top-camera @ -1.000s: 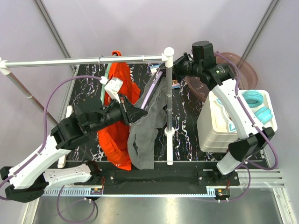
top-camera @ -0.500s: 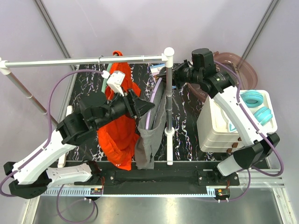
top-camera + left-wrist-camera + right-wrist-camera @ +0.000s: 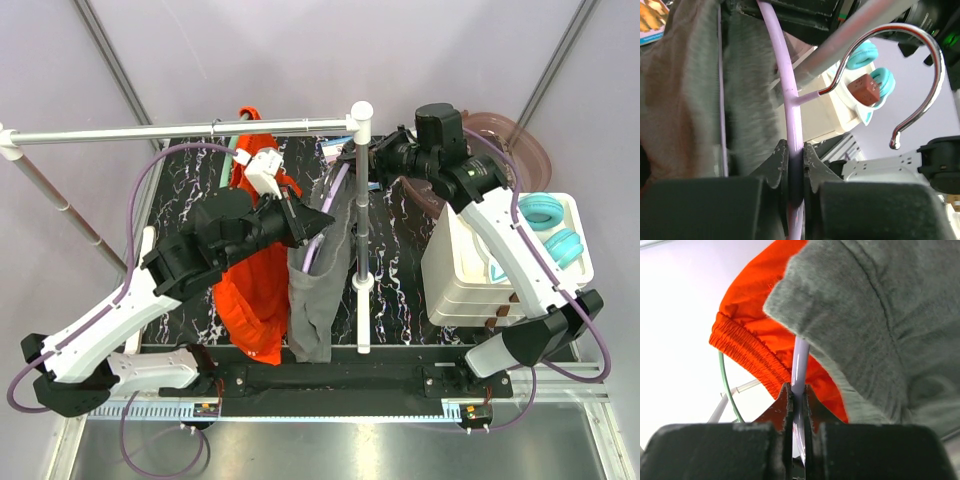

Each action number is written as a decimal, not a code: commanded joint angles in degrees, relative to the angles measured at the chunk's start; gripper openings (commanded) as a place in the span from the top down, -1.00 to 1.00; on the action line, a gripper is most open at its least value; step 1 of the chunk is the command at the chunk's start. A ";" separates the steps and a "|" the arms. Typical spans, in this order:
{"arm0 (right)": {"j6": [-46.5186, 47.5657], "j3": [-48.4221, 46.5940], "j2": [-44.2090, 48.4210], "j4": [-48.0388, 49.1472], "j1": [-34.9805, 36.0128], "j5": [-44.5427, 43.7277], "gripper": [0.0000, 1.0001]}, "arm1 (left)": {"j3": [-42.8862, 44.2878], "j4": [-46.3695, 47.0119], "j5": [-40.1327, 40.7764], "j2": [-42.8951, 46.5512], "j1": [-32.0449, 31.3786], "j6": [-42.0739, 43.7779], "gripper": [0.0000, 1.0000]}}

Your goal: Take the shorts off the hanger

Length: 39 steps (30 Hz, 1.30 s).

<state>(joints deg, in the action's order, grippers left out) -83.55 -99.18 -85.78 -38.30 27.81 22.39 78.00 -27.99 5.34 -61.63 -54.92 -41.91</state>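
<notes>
Shorts, left pair: orange-red shorts [image 3: 252, 290] hang below the silver rail [image 3: 180, 130], over the black marbled table [image 3: 185, 195]; a thin green hanger [image 3: 725, 382] shows just beside their gathered waistband.
Left gripper: my left gripper [image 3: 796, 159] reaches across in front of the orange-red pair; fingers pinched tight on the lilac hanger [image 3: 790, 90], bar squeezed between both pads.
Shorts, right pair: grey shorts [image 3: 315, 295] drape over that lilac hanger, touching the orange-red pair on one side, the upright pole [image 3: 360, 240] just beside them on the other.
Hook: metal hook [image 3: 922, 75] rises from the lilac bar beyond my left fingers.
Right gripper: my right gripper [image 3: 798, 392] is clamped on the same lilac bar, grey cloth bunched just above the fingertips.
Far right: white bin [image 3: 460, 270] holding teal round pieces [image 3: 545, 212].
</notes>
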 commanded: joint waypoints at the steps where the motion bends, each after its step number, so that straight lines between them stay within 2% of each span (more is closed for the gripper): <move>1: 2.59 -0.06 3.42 4.20 0.93 1.60 0.62 | 1.99 3.56 1.42 0.89 0.33 0.60 1.00; 2: 4.34 -0.23 3.51 2.98 0.93 1.25 0.23 | 1.81 3.38 1.60 1.42 0.51 0.52 1.00; 5: 12.86 -1.02 4.30 -2.89 0.84 -2.24 -0.19 | 1.37 3.38 2.21 2.30 1.12 -0.36 1.00; 11: 28.41 -1.81 7.47 -14.16 -2.06 -9.47 -0.65 | 1.19 4.26 -0.06 2.82 2.70 -2.91 1.00; 17: 34.76 -4.36 5.18 -16.89 -3.11 -4.55 -0.57 | -1.78 7.50 -0.77 3.97 4.37 -8.18 1.00; 19: 34.94 -4.36 6.05 -17.15 -3.12 -6.03 -0.43 | -2.67 9.61 -1.56 4.06 4.99 -10.02 1.00; 21: 34.77 -4.18 6.76 -17.33 -3.64 -6.48 -0.39 | -3.02 10.23 -1.48 3.97 5.69 -11.26 1.00; 24: 35.29 -4.01 8.43 -19.52 -3.73 -6.57 -0.45 | -3.46 11.11 0.01 3.88 6.05 -12.75 1.00; 25: 35.21 -2.35 10.35 -21.01 -3.73 -7.18 -0.52 | -3.47 11.81 0.45 3.88 5.96 -13.11 1.00; 29: 35.30 3.45 16.33 -23.22 -3.73 -6.14 -0.57 | -4.34 14.18 2.30 3.53 6.05 -13.90 1.00; 33: 34.24 10.74 21.43 -20.77 -3.38 2.28 -0.55 | -4.08 16.12 2.65 2.57 6.05 -13.02 1.00; 34: 33.81 11.80 22.57 -19.02 -3.03 6.74 -0.54 | -4.08 17.08 2.65 2.22 6.05 -12.59 1.00; 39: 30.65 14.36 23.47 -14.71 2.15 13.46 -0.51 | -4.69 21.04 2.92 0.98 6.05 -12.49 1.00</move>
<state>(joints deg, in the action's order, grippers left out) -50.52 -86.43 -61.71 -58.96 26.55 26.85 72.58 -20.47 6.37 -60.51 -49.04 -54.48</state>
